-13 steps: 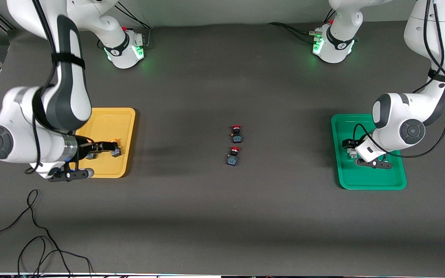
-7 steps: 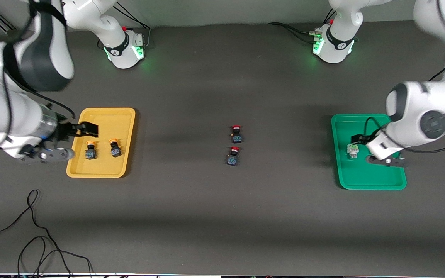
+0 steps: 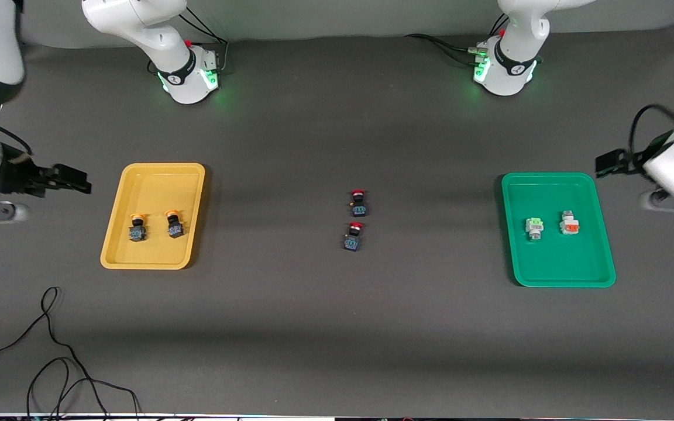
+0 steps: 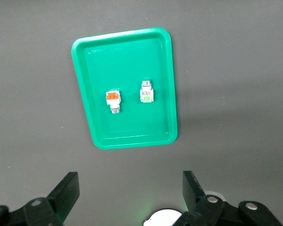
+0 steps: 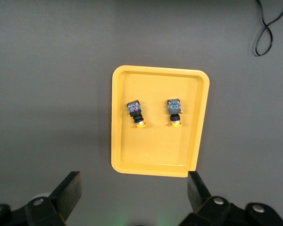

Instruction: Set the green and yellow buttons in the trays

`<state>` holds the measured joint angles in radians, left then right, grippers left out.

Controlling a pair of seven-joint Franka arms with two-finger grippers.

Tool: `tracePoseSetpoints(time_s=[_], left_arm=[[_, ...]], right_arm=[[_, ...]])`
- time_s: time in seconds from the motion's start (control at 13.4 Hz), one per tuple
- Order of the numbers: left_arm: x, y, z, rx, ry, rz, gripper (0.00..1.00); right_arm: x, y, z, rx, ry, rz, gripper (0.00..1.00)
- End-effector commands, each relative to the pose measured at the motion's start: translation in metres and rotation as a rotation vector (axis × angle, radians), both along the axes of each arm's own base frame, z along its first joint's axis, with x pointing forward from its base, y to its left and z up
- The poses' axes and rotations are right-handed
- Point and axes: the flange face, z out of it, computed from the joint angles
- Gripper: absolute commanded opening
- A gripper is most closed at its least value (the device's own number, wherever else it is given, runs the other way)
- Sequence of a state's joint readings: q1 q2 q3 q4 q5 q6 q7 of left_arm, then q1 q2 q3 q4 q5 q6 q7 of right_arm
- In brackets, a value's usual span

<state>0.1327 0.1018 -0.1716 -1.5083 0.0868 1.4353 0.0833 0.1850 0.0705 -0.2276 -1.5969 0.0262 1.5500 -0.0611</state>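
Note:
Two yellow-capped buttons (image 3: 137,228) (image 3: 175,224) lie in the yellow tray (image 3: 161,181). They also show in the right wrist view (image 5: 135,112) (image 5: 174,110), in that tray (image 5: 155,155). A green-faced button (image 3: 534,228) and an orange-red-faced button (image 3: 570,223) lie in the green tray (image 3: 547,263). The left wrist view shows them too (image 4: 146,92) (image 4: 113,100), in that tray (image 4: 132,136). My right gripper (image 3: 74,178) (image 5: 134,193) is open and empty, high over the table beside the yellow tray. My left gripper (image 3: 609,164) (image 4: 129,193) is open and empty, high beside the green tray.
Two red-capped dark buttons (image 3: 358,202) (image 3: 353,236) stand at the table's middle. A black cable (image 3: 50,327) loops on the table nearer the camera than the yellow tray. The arm bases (image 3: 188,76) (image 3: 504,70) stand along the table's edge farthest from the camera.
Both grippers have risen out of their trays and drawn outward toward the table's ends. The orange-red-faced button, hidden before, now lies in the green tray.

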Motion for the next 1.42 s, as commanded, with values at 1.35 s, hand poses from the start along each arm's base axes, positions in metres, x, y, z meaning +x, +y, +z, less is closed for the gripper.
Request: tracePoseSetpoints(time_s=[1.35], left_arm=[[-0.043, -0.028, 0.025, 0.019, -0.036, -0.037, 0.97]], right_arm=[[-0.021, -0.02, 0.029, -0.041, -0.046, -0.039, 1.0]])
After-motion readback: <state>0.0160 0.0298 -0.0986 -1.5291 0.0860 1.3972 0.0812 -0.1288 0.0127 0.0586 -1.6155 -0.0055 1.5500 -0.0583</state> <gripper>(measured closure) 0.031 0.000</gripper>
